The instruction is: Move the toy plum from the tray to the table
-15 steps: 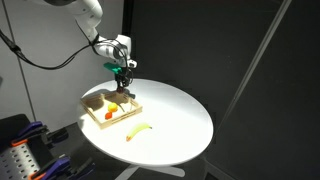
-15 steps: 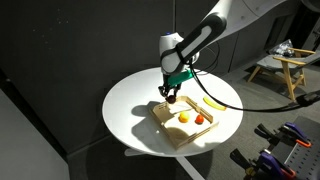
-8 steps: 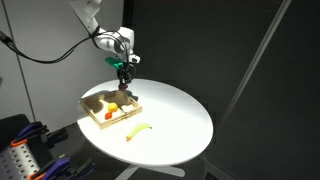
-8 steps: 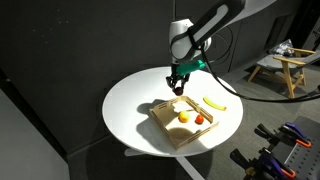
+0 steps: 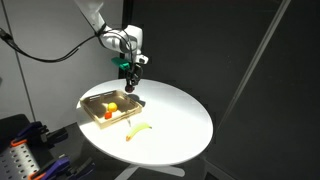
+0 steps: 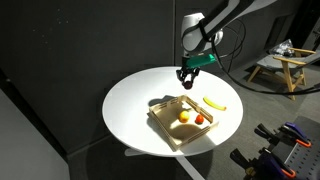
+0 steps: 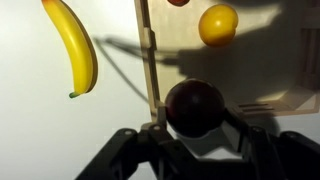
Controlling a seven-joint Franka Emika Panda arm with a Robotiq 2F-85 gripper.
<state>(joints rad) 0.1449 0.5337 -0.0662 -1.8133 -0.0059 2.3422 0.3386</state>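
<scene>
The black claw (image 7: 197,132) pinches the small round dark reddish-purple toy plum (image 7: 194,100) directly above the rim of the pale wooden tray (image 7: 149,60); released early, it could bounce back inside.

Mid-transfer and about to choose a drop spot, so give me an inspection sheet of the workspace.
Surface: round white table, brightly lit.
Job's things: toy plum held over the rim of the tray in the wrist view; the tray holds an orange ball and a red fruit.
Clutter: banana on the table beside the tray.
Hand: hand shut on the toy plum, above the table.
Cables: black cable hanging from the arm.
Surroundings: dark curtains, wooden armchair.
</scene>
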